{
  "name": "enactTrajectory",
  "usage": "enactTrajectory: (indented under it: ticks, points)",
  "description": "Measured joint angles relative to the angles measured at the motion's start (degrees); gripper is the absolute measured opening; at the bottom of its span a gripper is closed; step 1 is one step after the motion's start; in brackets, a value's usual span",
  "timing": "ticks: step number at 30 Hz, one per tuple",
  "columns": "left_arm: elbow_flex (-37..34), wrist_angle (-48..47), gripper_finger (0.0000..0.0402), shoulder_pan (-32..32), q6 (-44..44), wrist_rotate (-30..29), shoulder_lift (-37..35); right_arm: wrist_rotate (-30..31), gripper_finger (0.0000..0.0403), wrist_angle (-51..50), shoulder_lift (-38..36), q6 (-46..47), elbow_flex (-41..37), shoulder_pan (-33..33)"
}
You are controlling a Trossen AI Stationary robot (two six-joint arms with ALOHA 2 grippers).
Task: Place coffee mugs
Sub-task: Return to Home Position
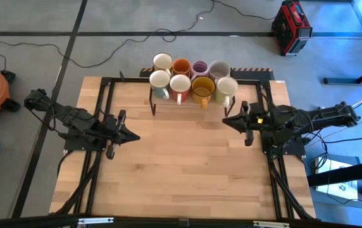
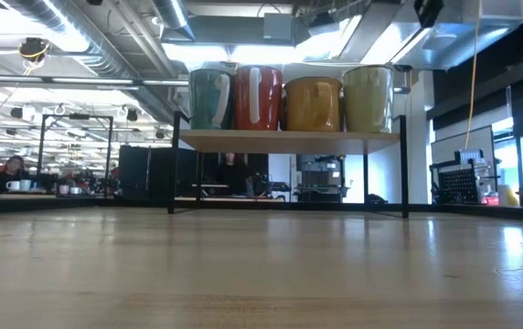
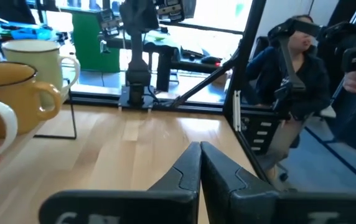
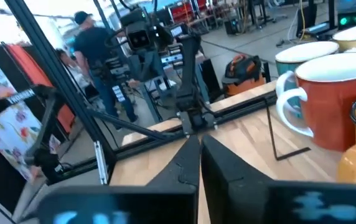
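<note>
Eight mugs stand in two rows on a small raised shelf (image 1: 193,102) at the table's far edge. The front row holds a white-rimmed teal mug (image 1: 160,80), a red mug (image 1: 180,84), an amber mug (image 1: 202,85) and a pale green-cream mug (image 1: 226,87). Behind them stand a cream mug (image 1: 162,61), an orange mug (image 1: 181,66), a lilac mug (image 1: 199,67) and a grey mug (image 1: 219,68). My left gripper (image 1: 134,135) is shut and hovers at the table's left side. My right gripper (image 1: 226,120) is shut at the right side, near the shelf's right leg.
A black frame (image 1: 105,88) runs around the table's edges. The shelf stands on thin black legs (image 2: 404,164). Bare wooden tabletop (image 1: 181,164) lies between and in front of the arms. People show in the room beyond, in both wrist views.
</note>
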Motion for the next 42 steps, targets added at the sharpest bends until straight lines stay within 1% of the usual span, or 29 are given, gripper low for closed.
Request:
enactTrajectory:
  ticks: [5,9,11,13,16,20,23,27,31,35,38,42]
  points:
    - [-0.83,-0.98,0.0001,0.00,0.00,-1.21,-0.77,-0.03,0.0007,2.55,-3.65,0.34,-4.36,0.00]
    - [-0.89,-1.09,0.0001,0.00,0.00,-1.21,-0.84,-0.48,0.0009,-2.19,-4.95,0.91,-5.06,-0.04]
    - [-0.89,-0.91,0.0001,0.00,0.00,-1.17,-0.80,-0.53,0.0009,-2.80,-4.92,1.17,-5.07,-0.04]
    - [-0.89,-1.00,0.0001,0.00,-0.01,-1.22,-0.62,-1.95,0.0010,-2.73,-4.92,2.47,-5.06,-0.02]
    - [-1.51,-0.90,0.0001,0.11,2.77,-3.09,-0.56,-3.99,0.0010,-3.62,-4.87,-1.06,-5.08,-0.04]
    - [-5.07,2.65,0.0000,0.11,8.05,-2.69,-1.62,-4.67,0.0010,-2.13,-5.26,-6.31,-5.08,-0.04]
    - [-8.74,9.31,0.0000,0.09,10.57,-2.63,-3.60,-6.00,0.0010,-1.88,-7.23,-8.89,-5.06,-0.04]
    - [-14.79,17.36,0.0000,0.11,12.74,-2.42,-5.97,-6.07,0.0010,-1.67,-8.90,-11.37,-6.17,-0.04]
    - [-20.73,22.88,0.0000,0.13,12.64,-2.06,-8.24,-6.07,0.0010,1.87,-11.87,-11.43,-11.32,-0.04]
    - [-25.68,27.99,0.0000,0.13,12.54,-2.12,-10.11,-6.76,0.0010,10.13,-16.21,-10.18,-19.61,-0.04]
    - [-28.87,29.89,0.0000,0.11,10.93,-2.12,-11.46,-7.58,0.0010,15.13,-20.24,-9.84,-25.33,-0.04]
    - [-32.06,31.84,0.0000,0.11,9.76,-2.14,-13.53,-7.57,0.0010,17.40,-25.43,-8.52,-31.29,-0.04]
